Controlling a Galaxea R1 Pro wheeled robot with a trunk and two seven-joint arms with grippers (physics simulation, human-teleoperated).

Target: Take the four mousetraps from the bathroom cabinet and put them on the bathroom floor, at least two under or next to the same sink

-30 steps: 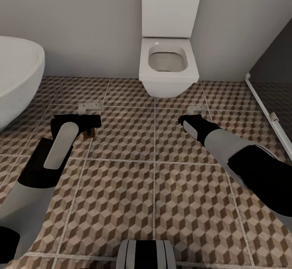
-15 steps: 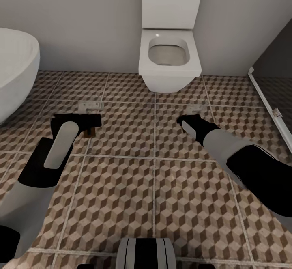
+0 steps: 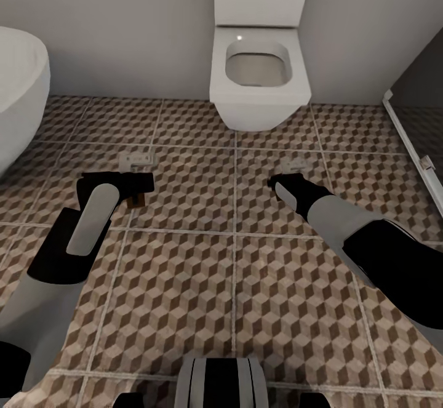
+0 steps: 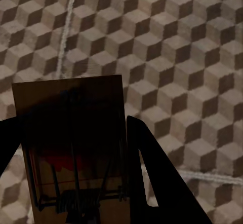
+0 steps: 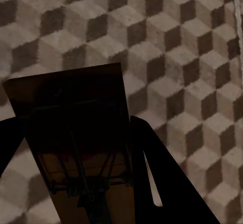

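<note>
Bathroom floor (image 3: 234, 309), cube-patterned tile with pale grout, with the white toilet (image 3: 258, 82) at the far wall as landmark. Left gripper (image 3: 126, 188): low over the tile, on the near side of the toilet and off toward the white tub-like basin (image 3: 18, 94); the left wrist view shows its dark fingers (image 4: 152, 173) closed on either side of one mousetrap (image 4: 76, 148), a brown board with wire spring and a red patch, held clear of the tile. In the head view a corner of that board (image 3: 136, 200) peeks out beside the gripper. Right gripper (image 3: 277, 181): low over the tile on the near side of the toilet; its wrist view shows fingers (image 5: 157, 168) clamped on a second mousetrap (image 5: 76, 148), darker in shade, wire parts visible. Two small pale fittings lie on the tile between the grippers and the toilet, one (image 3: 136, 159) beyond the left gripper, one (image 3: 296, 165) just beyond the right; what they are cannot be told. Progress, as a judgement: two traps are carried and not yet set down; the other two and the cabinet are unaccounted for here, so placement near a sink remains to do. Whether the basin counts as the sink cannot be told. Writing, brands, labels: none legible on any item.
</note>
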